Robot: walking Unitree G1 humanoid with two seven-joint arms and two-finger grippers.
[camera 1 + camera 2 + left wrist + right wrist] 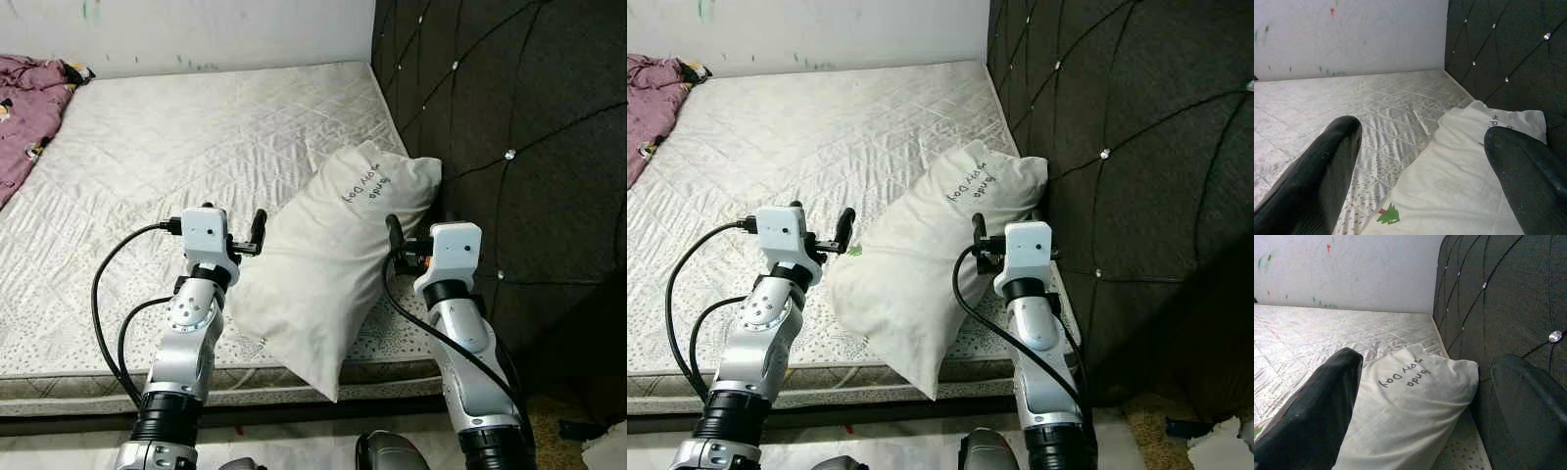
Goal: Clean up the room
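Our left claw [257,233] stands at the pillow's [323,255] near-left edge, and our right claw [395,235] at its right side, next to the headboard [509,147]. In the left eye view the two flank the pillow, and we judge that is so we can lift or shift it from both sides at once. The pillow lies at a slant on the mattress [176,147], its far corner pushed against the headboard and its near corner hanging over the bed's front edge. A purple blanket [24,108] is bunched at the far left of the bed, well apart from us.

The right eye view gives the same layout: the left arm's fingers just beside the pillow's edge, the right arm's fingers at its other side. We cannot tell from here whether either touches the cloth.

In the left wrist view the left fingers [1317,181] are spread wide, holding nothing, with the pillow's edge and its small green tree print between and ahead of them.

In the right wrist view the right fingers [1312,411] are likewise wide apart and empty, one over the pillow and the other towards the headboard. The headboard is the tight spot, since it leaves little room on that side. The pillow's overhang means a poor hold could let it slide off the bed.
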